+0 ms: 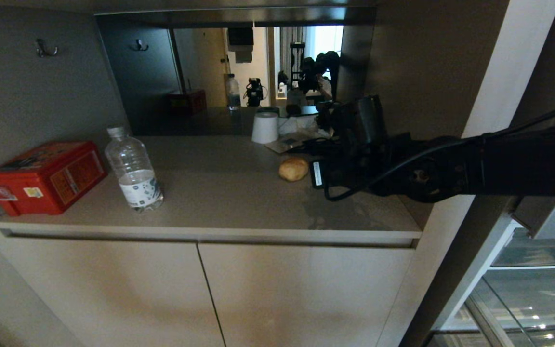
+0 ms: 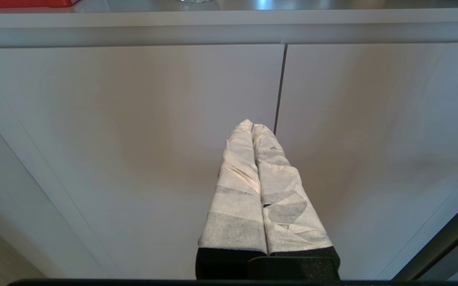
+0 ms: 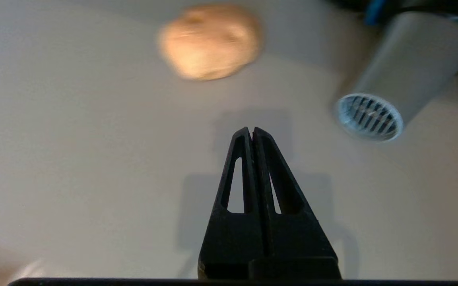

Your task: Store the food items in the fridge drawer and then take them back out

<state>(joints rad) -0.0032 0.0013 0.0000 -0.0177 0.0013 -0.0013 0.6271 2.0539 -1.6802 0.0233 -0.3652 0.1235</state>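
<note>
Reaching in from the right over the counter [image 1: 239, 202], right gripper [image 3: 251, 130] empty, jaws pressed together, hovering above bare countertop short of the potato [image 1: 293, 169]. Parked low in front of the cabinet doors [image 2: 133, 131], left gripper [image 2: 252, 126], padded fingers [image 2: 237, 190] closed on nothing.

Judged firm and fairly dense, that potato: stiff enough for a solid squeeze, matte skin unlikely to slip, though prone to roll on its rounded underside. Best taken across the short middle, jaws opened wide first, then lowered to straddle it.

Tan-brown, oval, lumpy, lying alone right of centre on the counter, just left of the arm, well apart from the bottle [image 1: 134, 168] and red tin [image 1: 44, 176] at the left. Farther back, near the rear wall, a white cup [image 1: 265, 127]. No pepper visible. Far right and low, only glass shelving of the fridge [image 1: 523, 284]; drawer not clearly made out.
</note>
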